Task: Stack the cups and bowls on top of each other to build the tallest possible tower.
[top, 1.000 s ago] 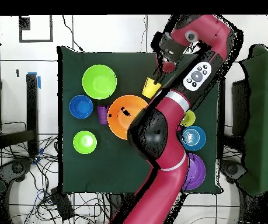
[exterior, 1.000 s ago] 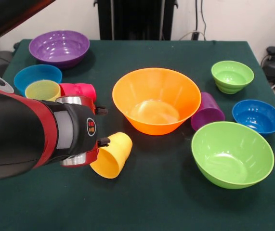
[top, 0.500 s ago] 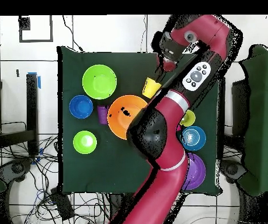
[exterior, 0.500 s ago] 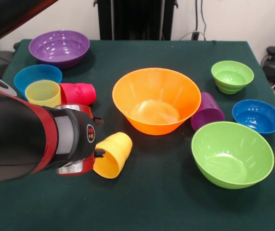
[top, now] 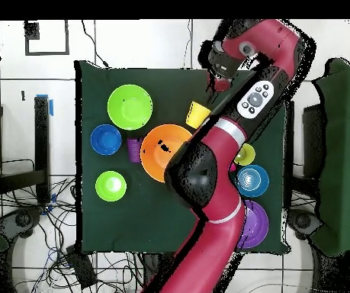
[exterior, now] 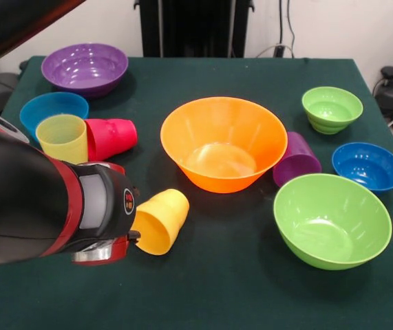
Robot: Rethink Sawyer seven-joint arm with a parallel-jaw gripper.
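The large orange bowl [exterior: 224, 141] [top: 158, 151] stands upright and empty mid-table. A yellow-orange cup [exterior: 158, 221] [top: 197, 114] lies on its side in front of it, mouth toward my gripper [exterior: 131, 232] [top: 210, 88], which is still above and short of the cup's mouth. It does not grip the cup. A pale yellow cup [exterior: 62, 137] stands upright beside a red-pink cup [exterior: 111, 134] on its side. A purple cup [exterior: 296, 159] lies against the orange bowl. No tower stands; nothing is stacked.
Around the table stand a large purple bowl [exterior: 85, 67], a large lime green bowl [exterior: 332, 218], a small lime green bowl [exterior: 332, 108] and two blue bowls [exterior: 53, 108] [exterior: 367, 166]. My arm [exterior: 31, 206] covers the table's front left.
The wrist has slid toward the table's front edge, uncovering more of the red-pink and pale yellow cups. The yellow-orange cup has stayed where it was.
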